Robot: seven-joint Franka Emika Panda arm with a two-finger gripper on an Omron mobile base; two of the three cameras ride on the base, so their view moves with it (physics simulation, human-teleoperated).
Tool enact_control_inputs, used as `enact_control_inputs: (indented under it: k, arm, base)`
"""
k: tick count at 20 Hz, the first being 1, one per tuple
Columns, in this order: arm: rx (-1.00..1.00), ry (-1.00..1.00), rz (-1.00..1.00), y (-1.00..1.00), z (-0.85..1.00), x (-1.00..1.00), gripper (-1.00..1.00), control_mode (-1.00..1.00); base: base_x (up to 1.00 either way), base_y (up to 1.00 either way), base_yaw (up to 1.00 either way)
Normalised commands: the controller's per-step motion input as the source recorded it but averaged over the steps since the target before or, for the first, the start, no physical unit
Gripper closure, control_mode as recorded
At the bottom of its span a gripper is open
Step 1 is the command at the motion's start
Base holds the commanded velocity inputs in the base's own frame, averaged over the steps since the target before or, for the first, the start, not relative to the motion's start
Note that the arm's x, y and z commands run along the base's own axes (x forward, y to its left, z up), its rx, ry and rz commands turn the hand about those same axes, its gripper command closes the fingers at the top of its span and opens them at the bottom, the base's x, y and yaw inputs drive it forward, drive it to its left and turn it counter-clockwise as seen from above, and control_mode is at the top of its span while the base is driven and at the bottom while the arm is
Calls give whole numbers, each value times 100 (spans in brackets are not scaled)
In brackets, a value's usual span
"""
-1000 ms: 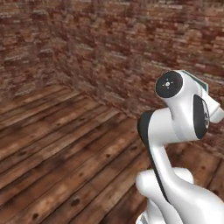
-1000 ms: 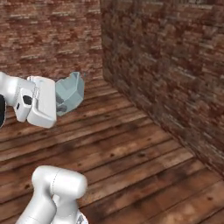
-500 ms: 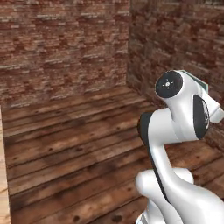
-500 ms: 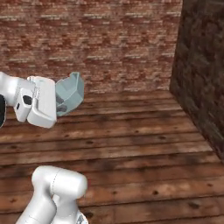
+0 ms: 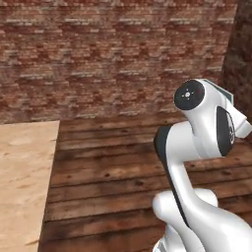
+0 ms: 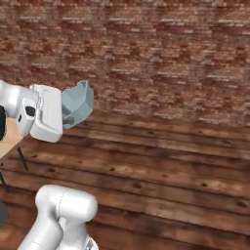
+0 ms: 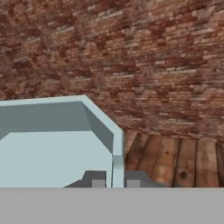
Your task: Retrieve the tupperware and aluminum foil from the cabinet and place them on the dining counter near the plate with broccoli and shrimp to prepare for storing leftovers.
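Observation:
The tupperware (image 6: 78, 103), a pale teal-grey tub, is held up in the air in front of the brick wall. My gripper (image 6: 67, 117) is shut on its rim. In the hand view the tub (image 7: 52, 144) takes up the lower left, and its side wall runs down between my two dark fingertips (image 7: 98, 182); the gripper (image 7: 116, 182) pinches that wall. A light wood-grain slab, likely the dining counter (image 5: 24, 187), lies at the lower left of the left base view. The aluminum foil, the cabinet and the plate are out of view.
A red-brown brick wall (image 5: 123, 64) stands across the back, with a darker wall corner (image 5: 241, 59) at the far right. Dark wooden floor planks (image 6: 161, 171) stretch ahead. A wooden edge on thin dark legs (image 6: 10, 144) shows at the left of the right base view.
The whole scene has swung across both base views, so the base has turned. The light wood slab has come into the left base view. The tub stays in the gripper.

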Motion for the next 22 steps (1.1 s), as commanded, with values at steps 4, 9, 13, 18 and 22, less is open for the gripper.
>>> enact_control_inputs:
  k: [4,9,13,18,22]
  arm:
    - [0,0,0,0,0,0,100,100]
    - [0,0,0,0,0,0,100,100]
    - [0,0,0,0,0,0,100,100]
    - [0,0,0,0,0,0,100,100]
    - [0,0,0,0,0,0,100,100]
  base:
    - [100,-15,50]
    - [100,-33,43]
    - [100,-35,43]
    - [100,-35,44]
    - [100,-30,45]
